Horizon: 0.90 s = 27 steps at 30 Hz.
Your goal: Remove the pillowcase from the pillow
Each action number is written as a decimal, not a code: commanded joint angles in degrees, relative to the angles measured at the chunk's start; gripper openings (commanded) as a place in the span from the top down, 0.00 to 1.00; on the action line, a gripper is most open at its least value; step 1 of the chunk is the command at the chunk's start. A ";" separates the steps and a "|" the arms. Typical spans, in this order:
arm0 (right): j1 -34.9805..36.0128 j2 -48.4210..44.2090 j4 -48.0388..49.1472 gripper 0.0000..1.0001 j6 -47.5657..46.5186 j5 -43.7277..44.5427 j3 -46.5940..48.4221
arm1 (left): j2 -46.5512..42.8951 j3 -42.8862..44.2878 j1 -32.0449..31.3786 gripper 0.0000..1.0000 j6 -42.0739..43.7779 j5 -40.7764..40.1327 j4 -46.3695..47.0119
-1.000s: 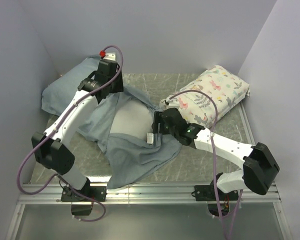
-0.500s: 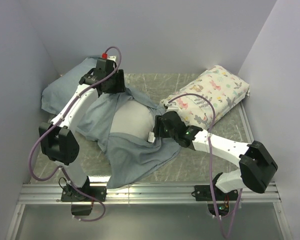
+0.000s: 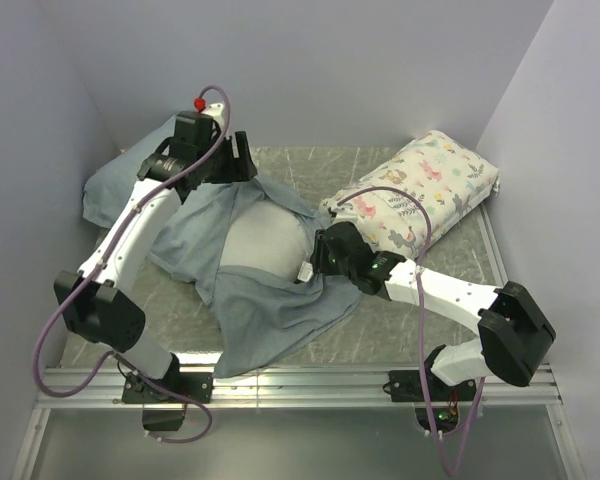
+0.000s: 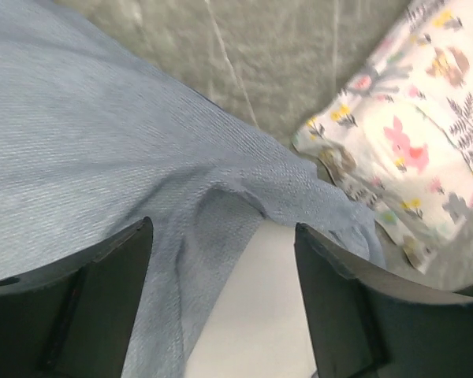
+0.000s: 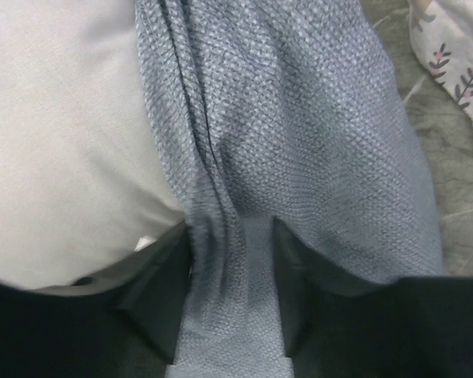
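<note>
Two end effectors sit at the grey-blue pillowcase [image 3: 265,310], which lies mid-desk [image 3: 310,165], bunched around the white pillow [image 3: 265,240]. Beside the exposed pillow, the right end effector [image 5: 230,228] is closing around a gathered fold of pillowcase. The left end effector [image 4: 222,228] hangs over the fabric, fingers spread wide, grasping nothing.

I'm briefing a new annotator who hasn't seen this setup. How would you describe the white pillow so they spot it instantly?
On the grey table, look at the middle, where a grey-blue pillowcase lies crumpled. The pillow is the plain white bulge showing through its opening, unlike the floral pillow at the far right.
</note>
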 commanded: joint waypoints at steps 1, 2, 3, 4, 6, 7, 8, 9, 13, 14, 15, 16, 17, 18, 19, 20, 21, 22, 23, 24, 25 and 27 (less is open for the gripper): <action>-0.69 -0.69 1.79 0.60 0.03 0.59 -0.57 | -5.17 1.69 -2.64 0.21 1.59 -9.17 0.43; -0.69 -0.52 1.80 0.63 0.03 0.59 -0.57 | -5.35 2.48 -3.62 0.21 2.03 -10.69 -0.79; -0.69 -0.43 1.80 0.66 0.11 0.59 -0.57 | -5.35 3.01 -4.58 0.21 2.38 -12.10 -1.33; -0.78 -0.34 1.80 0.72 0.11 0.76 -0.57 | -5.35 3.36 -7.46 0.20 2.99 -15.50 -2.11; -0.95 -0.25 1.80 0.78 0.20 0.68 -0.48 | -4.92 3.89 -12.12 0.20 3.44 -18.08 -3.61; -0.87 -0.16 1.71 0.85 0.29 0.77 -0.39 | -4.91 3.46 -13.72 0.20 3.35 -19.22 -3.79; -1.04 -0.16 1.53 0.89 0.38 0.94 -0.39 | -4.91 2.76 -15.21 0.19 3.00 -21.75 -3.62; -1.04 -0.16 1.45 0.91 0.46 1.12 -0.39 | -5.09 0.49 -16.71 0.18 2.65 -23.69 -3.09; -1.74 0.10 0.74 1.00 1.17 2.00 -0.39 | -5.18 -5.85 -23.57 0.17 0.63 -27.14 -0.64; -2.09 0.19 0.65 1.00 1.34 1.82 -0.48 | -5.00 -8.21 -24.45 0.16 0.45 -27.58 -0.11; -2.53 0.19 0.83 1.00 1.60 1.56 -0.74 | -4.83 -9.28 -25.93 0.16 0.37 -28.10 0.42; -2.62 0.10 1.09 1.00 1.69 1.38 -0.83 | -4.30 -10.33 -26.65 0.15 0.36 -28.46 0.86; -2.89 0.19 1.35 1.00 1.96 1.21 -0.92 | -3.86 -11.30 -27.26 0.14 0.54 -28.63 2.08; -2.97 0.10 1.62 1.00 2.13 0.94 -1.18 | -3.60 -13.05 -27.88 0.14 0.71 -28.63 2.79; -3.06 0.19 2.06 1.00 2.22 0.86 -1.36 | -2.90 -13.85 -28.67 0.12 0.98 -28.72 3.50; -3.06 0.19 2.23 1.00 2.22 0.77 -1.36 | -2.46 -14.73 -29.20 0.12 1.15 -28.90 5.24; -3.15 0.36 2.24 1.00 2.48 0.68 -1.36 | -2.28 -16.04 -29.81 0.11 1.33 -29.25 5.96; -3.24 0.45 2.32 1.00 2.57 0.50 -1.36 | -1.67 -16.75 -30.08 0.01 1.85 -28.81 6.66; -3.24 0.71 2.58 1.00 2.57 0.50 -1.45 | -1.40 -17.80 -30.25 0.01 1.86 -28.72 7.62; -3.15 0.80 2.76 1.00 2.75 0.42 -1.53 | -1.05 -18.08 -31.04 0.01 1.86 -28.81 8.50; -3.15 0.89 2.94 1.00 2.84 0.33 -1.62 | -0.26 -18.51 -31.31 0.01 1.95 -29.07 9.04; -3.24 1.24 3.20 1.00 2.93 -0.02 -1.71 | 0.71 -19.66 -31.75 0.01 2.03 -30.57 9.74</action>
